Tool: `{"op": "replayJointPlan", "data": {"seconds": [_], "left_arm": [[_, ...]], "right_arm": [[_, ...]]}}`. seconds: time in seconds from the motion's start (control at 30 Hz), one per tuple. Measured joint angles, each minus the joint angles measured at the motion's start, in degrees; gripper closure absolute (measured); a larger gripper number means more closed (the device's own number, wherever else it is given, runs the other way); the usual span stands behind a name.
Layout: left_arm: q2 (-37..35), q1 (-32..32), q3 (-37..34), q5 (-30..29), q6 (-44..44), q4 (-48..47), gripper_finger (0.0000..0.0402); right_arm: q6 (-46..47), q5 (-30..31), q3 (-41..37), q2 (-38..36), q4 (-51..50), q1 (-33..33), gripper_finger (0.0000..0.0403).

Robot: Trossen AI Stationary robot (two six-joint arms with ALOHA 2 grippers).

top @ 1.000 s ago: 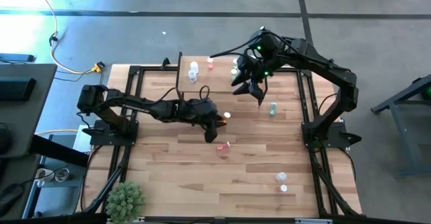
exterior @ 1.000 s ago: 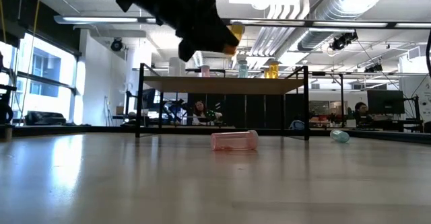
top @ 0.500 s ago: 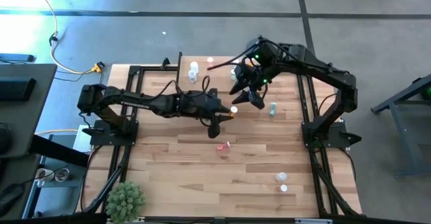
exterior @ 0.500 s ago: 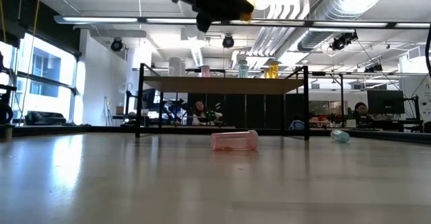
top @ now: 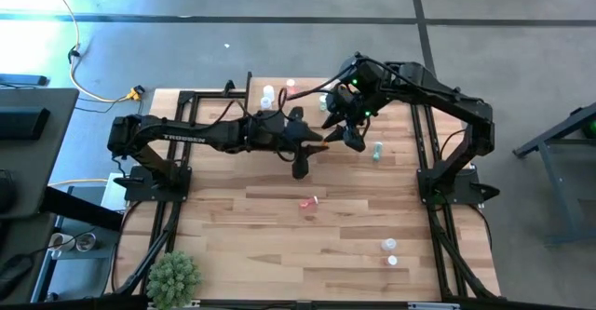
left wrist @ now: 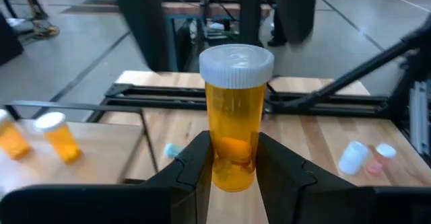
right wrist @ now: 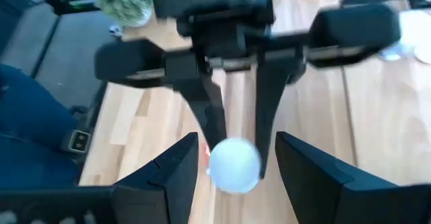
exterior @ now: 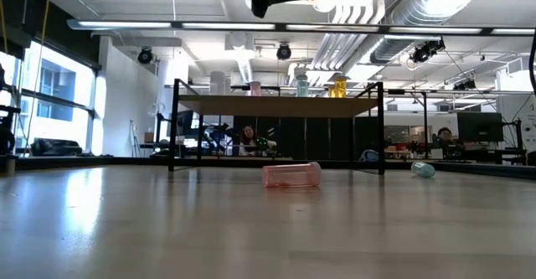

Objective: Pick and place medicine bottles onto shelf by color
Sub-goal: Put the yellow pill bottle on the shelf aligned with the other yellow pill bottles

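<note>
A grey concrete floor (top: 521,40) surrounds the pale butcher-block wooden tabletop (top: 242,254). At nine o'clock sits a dark desk (top: 28,124); a yellow cable (top: 88,87) snakes at ten o'clock. Across the room, tall bright windows (exterior: 42,95) glow at nine o'clock, silver ceiling ducts (exterior: 377,11) run at one o'clock.

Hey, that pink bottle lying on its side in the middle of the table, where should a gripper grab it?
Grip the pink bottle across mid-body, straight down from above, jaws spanning its round wall. It lies flat, its cap pointing sideways. The left gripper, over the table, holds an orange bottle; the right gripper beside it is open.
</note>
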Motion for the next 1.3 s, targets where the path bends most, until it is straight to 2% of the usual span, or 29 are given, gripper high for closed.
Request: {"op": "replayJointPlan", "data": {"seconds": [0.17, 0.33, 0.57, 1.07, 1.3], "left_arm": [[0.00, 1.81, 0.58, -0.07, -0.04, 0.00, 0.0314], [0.00, 2.56, 0.58, -0.18, -0.11, 0.00, 0.0314], [0.00, 2.51, 0.58, -0.17, -0.75, 0.07, 0.0314], [-0.02, 3.30, 0.58, -0.17, -2.12, 0.08, 0.0314], [-0.01, 3.60, 0.58, -0.15, -2.12, -0.02, 0.0314]], "right_arm": [[0.00, 1.61, 0.00, -0.12, -1.41, -0.04, 0.0214], [0.00, 7.60, 0.00, -0.12, -1.65, 0.02, 0.0214], [0.10, 8.10, 0.00, 0.00, -0.21, 0.02, 0.0216], [0.00, 9.63, 0.02, 0.73, -0.49, 0.07, 0.0294], [0.15, 9.78, 0.02, 0.90, -0.57, 0.07, 0.0302]]}}
